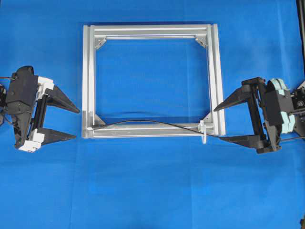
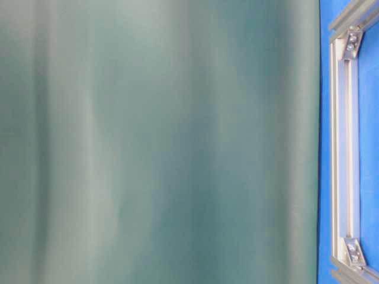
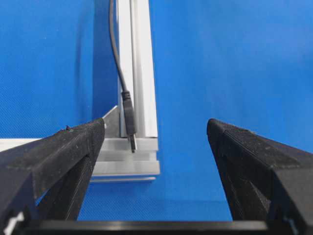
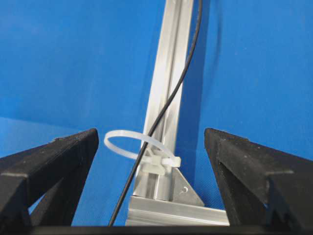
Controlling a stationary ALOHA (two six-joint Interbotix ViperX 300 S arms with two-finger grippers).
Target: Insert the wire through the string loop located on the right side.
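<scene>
The thin black wire (image 1: 152, 123) lies along the near bar of the aluminium frame (image 1: 150, 32). Its plug tip (image 3: 129, 117) rests at the frame's near left corner, just ahead of my open left gripper (image 1: 77, 124) and nearer its left finger (image 3: 73, 147). The whitish string loop (image 1: 203, 131) stands at the near right corner. Seen from the right wrist, the wire (image 4: 122, 196) crosses the loop (image 4: 122, 132); I cannot tell whether it runs through it. My right gripper (image 1: 218, 124) stands open just right of the loop, holding nothing.
A blue cloth covers the table. Silver corner brackets (image 1: 99, 43) sit inside the frame's corners. In the table-level view a blurred green surface (image 2: 154, 142) fills most of the picture, and only a strip of the frame (image 2: 343, 136) shows at the right.
</scene>
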